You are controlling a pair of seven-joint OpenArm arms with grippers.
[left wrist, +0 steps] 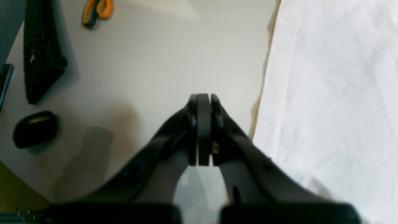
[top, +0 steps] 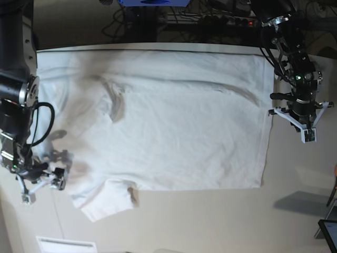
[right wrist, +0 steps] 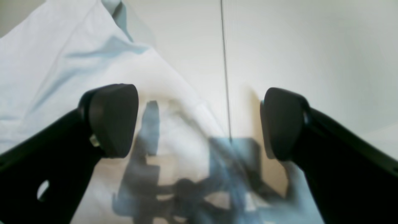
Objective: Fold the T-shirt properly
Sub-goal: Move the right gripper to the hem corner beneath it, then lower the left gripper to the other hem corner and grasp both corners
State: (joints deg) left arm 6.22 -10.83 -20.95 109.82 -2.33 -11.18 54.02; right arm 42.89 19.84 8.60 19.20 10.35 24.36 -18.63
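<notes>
The white T-shirt (top: 174,121) lies spread flat on the table, its hem toward the right of the base view and one sleeve (top: 108,203) poking out at the lower left. My left gripper (top: 305,134) hangs just off the hem edge; in the left wrist view it (left wrist: 203,99) is shut with nothing between its fingers, and the T-shirt (left wrist: 329,93) lies beside it. My right gripper (top: 43,187) is at the shirt's left edge. The right wrist view shows it (right wrist: 199,121) open wide above the fabric edge (right wrist: 62,68), its fingers (right wrist: 113,119) holding nothing.
Orange-handled scissors (left wrist: 96,11), a black strap (left wrist: 40,53) and a small black oval object (left wrist: 35,129) lie on the table beside the left arm. Cables and a power strip (top: 210,21) run along the back edge. A dark screen corner (top: 327,232) shows at the lower right.
</notes>
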